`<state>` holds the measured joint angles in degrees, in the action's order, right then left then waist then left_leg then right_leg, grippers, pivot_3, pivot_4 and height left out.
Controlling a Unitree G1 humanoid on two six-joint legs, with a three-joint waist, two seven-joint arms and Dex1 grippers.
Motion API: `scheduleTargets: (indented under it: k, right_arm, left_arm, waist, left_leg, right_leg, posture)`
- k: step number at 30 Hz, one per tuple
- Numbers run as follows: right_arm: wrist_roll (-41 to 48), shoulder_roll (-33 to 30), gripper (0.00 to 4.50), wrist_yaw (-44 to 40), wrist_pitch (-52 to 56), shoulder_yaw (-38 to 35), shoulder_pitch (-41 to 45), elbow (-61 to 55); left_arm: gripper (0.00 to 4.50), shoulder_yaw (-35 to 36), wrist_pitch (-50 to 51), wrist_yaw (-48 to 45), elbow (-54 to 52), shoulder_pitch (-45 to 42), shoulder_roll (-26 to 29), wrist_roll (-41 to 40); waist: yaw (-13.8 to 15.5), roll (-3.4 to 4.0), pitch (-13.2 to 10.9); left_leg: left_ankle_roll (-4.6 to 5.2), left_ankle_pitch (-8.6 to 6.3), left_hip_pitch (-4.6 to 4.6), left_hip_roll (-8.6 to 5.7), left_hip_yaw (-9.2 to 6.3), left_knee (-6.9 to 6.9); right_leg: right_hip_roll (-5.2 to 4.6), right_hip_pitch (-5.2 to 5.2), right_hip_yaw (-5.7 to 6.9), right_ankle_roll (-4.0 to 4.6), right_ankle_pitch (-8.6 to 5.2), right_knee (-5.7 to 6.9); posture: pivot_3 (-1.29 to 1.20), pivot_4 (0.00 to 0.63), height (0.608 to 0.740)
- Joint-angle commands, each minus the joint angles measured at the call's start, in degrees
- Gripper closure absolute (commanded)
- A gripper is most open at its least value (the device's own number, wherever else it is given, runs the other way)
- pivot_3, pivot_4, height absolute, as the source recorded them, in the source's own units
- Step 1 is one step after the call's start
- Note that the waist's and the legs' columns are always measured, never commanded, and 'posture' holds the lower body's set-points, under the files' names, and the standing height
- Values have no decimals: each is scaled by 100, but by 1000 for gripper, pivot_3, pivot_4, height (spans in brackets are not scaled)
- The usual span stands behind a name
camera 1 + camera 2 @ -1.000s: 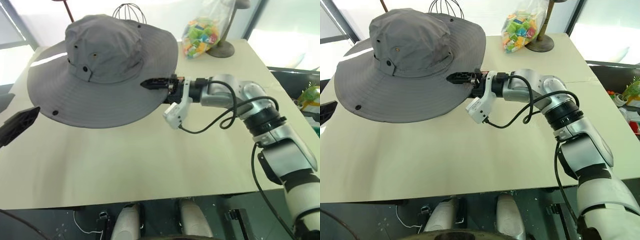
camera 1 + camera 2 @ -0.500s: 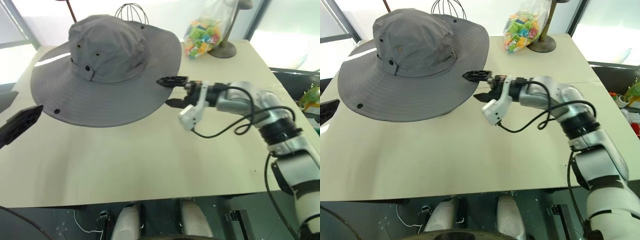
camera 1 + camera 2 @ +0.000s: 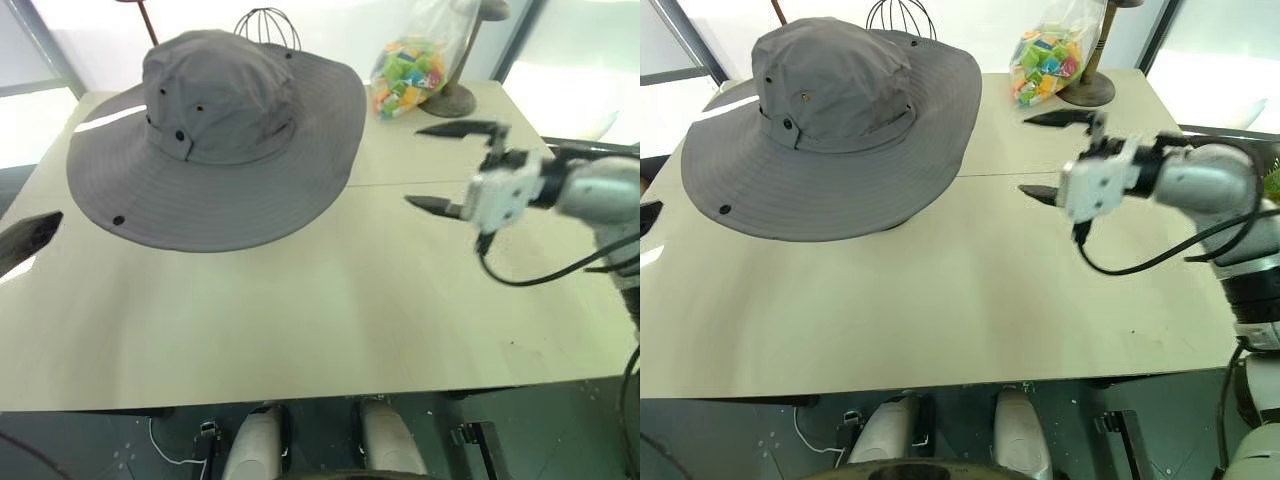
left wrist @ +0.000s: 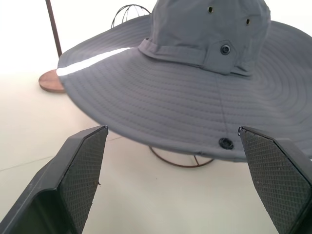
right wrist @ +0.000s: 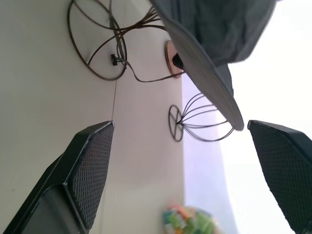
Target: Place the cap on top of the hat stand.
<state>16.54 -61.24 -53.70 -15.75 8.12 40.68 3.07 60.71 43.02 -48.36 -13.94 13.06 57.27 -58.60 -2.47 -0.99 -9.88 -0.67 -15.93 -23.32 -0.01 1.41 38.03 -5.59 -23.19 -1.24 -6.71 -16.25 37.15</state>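
Swinging away from the cap's (image 3: 215,140) brim it touched a second ago, the right pincer (image 3: 448,167) now hangs wide open and empty, well apart to the side. That grey hat sits atop the hat stand (image 5: 114,51), so placement looks done. Left pincer (image 4: 175,180) gapes empty, facing the brim.

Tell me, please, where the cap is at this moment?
In the head views, the cap sits on the hat stand at the table's far left, the smaller wire stand behind it.
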Motion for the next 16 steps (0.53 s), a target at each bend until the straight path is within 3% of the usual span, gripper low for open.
scheduleTargets:
  k: [1, 6, 10, 16]
  right_arm:
    - [1563, -245, 22, -936, 2048, -697, 295, 22]
    - [1938, -443, 22, -2137, 3778, -909, 1246, 1325]
    - [1793, -393, 22, -2681, 4217, -921, 1726, 1871]
    - [1552, -170, 22, -2813, 4428, -949, 2021, 2140]
  left_arm:
    - [0, 359, -233, -398, 346, 79, 162, 365]
    - [0, 506, -308, -793, 692, 145, 242, 655]
    - [0, 553, -226, -988, 762, 225, 299, 801]
    - [0, 647, -123, -1145, 701, 243, 281, 838]
  waist:
    - [3, 0, 0]
    - [-4, 7, -4]
    - [-4, 8, -5]
    - [-9, 17, -10]
  left_leg:
    - [3, -2, 0, 0, 0, 0]
    - [5, -4, -1, 1, 2, -2]
    - [5, -7, -6, 0, 4, -7]
    - [3, -8, -8, -1, 9, -15]
  right_leg:
    - [-3, 0, 0, 0, 0, 0]
    - [-10, -5, 0, 17, -9, -5]
    - [-21, -14, 1, 24, -13, -7]
    - [-30, -25, -3, 24, -13, -6]
  posture:
    - [0, 150, 739]
    - [0, 150, 739]
    - [0, 150, 739]
    - [0, 150, 739]
